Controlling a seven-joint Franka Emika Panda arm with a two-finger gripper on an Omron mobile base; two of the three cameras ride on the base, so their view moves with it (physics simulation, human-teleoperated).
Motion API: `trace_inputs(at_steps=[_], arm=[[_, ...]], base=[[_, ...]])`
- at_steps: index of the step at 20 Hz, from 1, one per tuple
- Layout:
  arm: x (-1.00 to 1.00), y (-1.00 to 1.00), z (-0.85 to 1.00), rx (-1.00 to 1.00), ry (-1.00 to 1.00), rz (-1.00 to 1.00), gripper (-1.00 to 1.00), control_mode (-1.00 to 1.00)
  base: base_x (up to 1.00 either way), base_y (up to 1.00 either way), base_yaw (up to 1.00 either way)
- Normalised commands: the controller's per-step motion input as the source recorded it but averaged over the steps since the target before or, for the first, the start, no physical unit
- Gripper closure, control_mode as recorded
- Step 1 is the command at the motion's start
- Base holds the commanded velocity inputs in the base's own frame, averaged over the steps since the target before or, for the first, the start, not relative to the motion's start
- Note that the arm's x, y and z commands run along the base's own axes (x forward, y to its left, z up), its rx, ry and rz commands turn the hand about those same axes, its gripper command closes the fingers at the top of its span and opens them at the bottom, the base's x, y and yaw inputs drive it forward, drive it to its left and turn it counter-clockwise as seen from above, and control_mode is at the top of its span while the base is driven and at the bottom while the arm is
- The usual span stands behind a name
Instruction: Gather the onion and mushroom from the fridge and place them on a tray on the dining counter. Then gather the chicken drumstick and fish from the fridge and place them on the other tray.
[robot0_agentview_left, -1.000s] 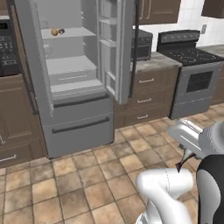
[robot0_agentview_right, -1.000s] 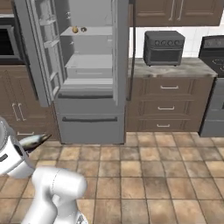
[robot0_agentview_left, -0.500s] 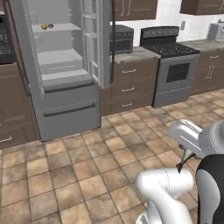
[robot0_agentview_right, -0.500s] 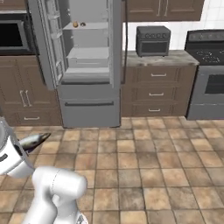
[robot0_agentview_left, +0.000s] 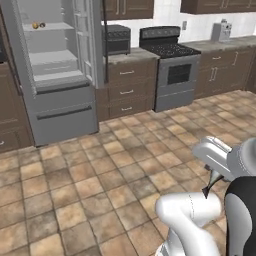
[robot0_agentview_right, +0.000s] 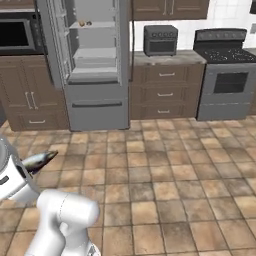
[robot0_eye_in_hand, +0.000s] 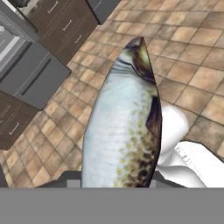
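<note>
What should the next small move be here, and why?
Probably keep the grip closed and keep turning the base away from the fridge toward the dining counter. The fish sits in the gripper, clear of the floor, the fridge doors stand open well behind, and neither base view yet faces a counter with a tray.

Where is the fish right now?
The fish is in the robot's fingers, held over the tiled floor, away from the open fridge.
</note>
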Motion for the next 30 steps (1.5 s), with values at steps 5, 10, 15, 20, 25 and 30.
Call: trace_inputs(at_steps=[5, 10, 15, 20, 25, 30], arm=[[0.00, 0.00, 0.00, 0.00, 0.00, 0.00, 1.00, 1.00], [0.00, 0.00, 0.00, 0.00, 0.00, 0.00, 1.00, 1.00], [0.00, 0.00, 0.00, 0.00, 0.00, 0.00, 1.00, 1.00], [0.00, 0.00, 0.00, 0.00, 0.00, 0.00, 1.00, 1.00], [0.00, 0.00, 0.00, 0.00, 0.00, 0.00, 1.00, 1.00], [0.00, 0.00, 0.00, 0.00, 0.00, 0.00, 1.00, 1.00]], base=[[-1.00, -0.44, -0.15], [-1.00, -0.54, -0.16], [-1.00, -0.59, -0.16], [-1.00, -0.66, -0.17], [-1.00, -0.82, -0.17], [-0.83, -0.95, -0.14]])
